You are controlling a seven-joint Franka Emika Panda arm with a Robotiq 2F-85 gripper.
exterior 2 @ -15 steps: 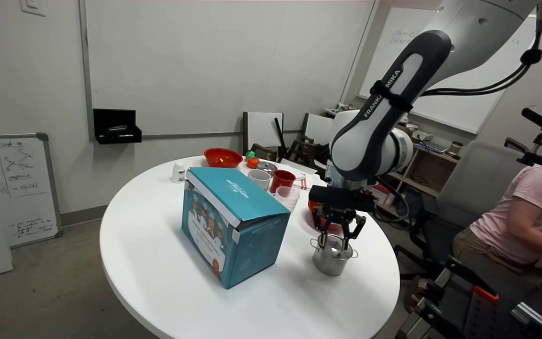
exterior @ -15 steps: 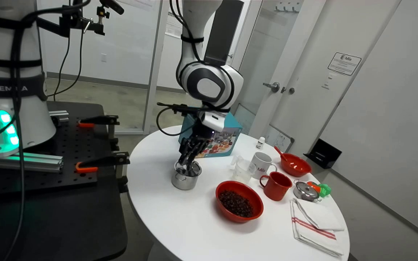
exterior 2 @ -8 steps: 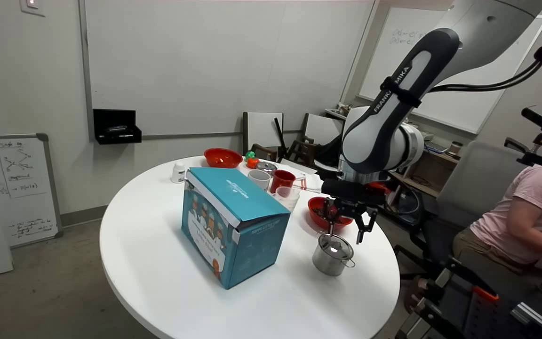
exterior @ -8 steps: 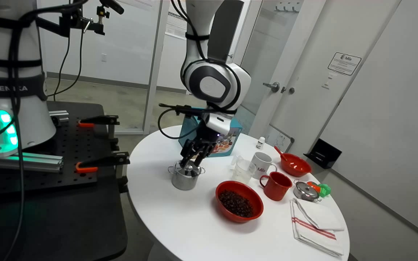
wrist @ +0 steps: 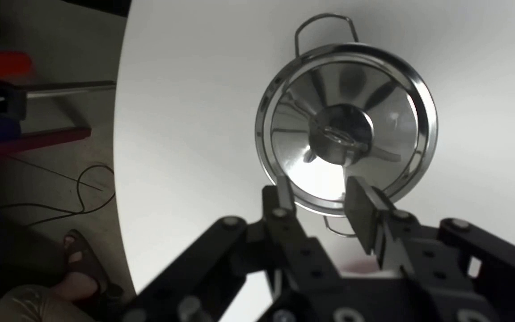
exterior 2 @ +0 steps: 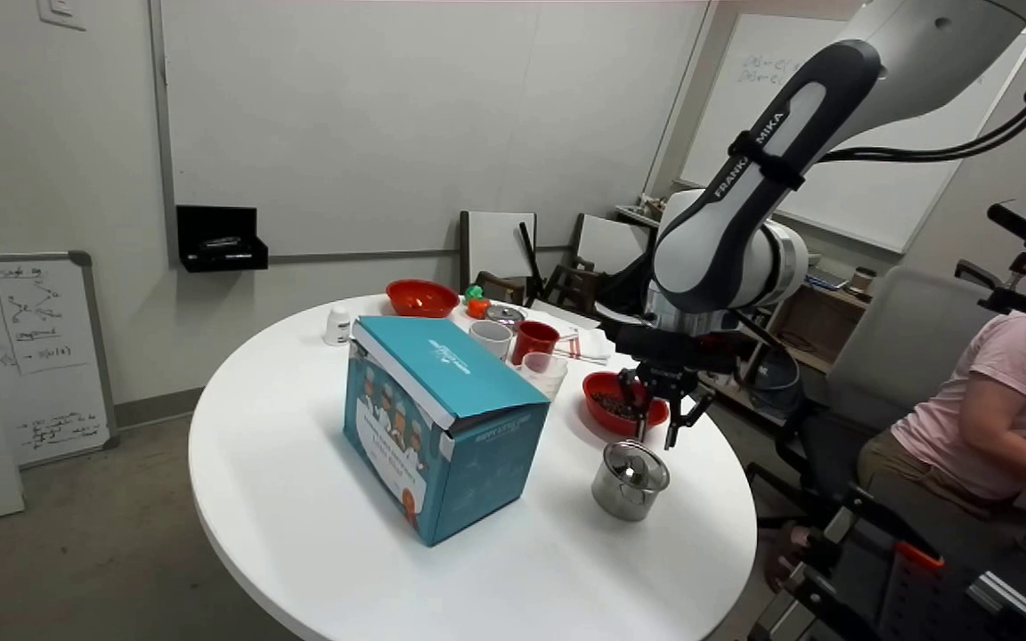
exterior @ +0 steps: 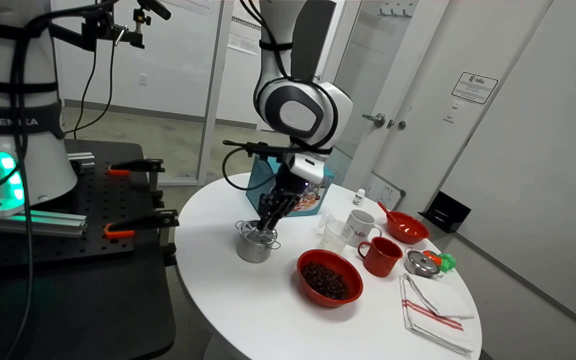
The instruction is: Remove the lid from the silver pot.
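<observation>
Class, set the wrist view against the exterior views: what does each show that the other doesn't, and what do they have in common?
Only the wrist view: a close, near-overhead look at the lid with its central knob plain, plus a thin dark cable curling against the floor.

Only the exterior views: the teal box, the folded cloth and the small white bottle.

Shared: the silver pot with the lid on it, the white table beneath, and the open hand.
</observation>
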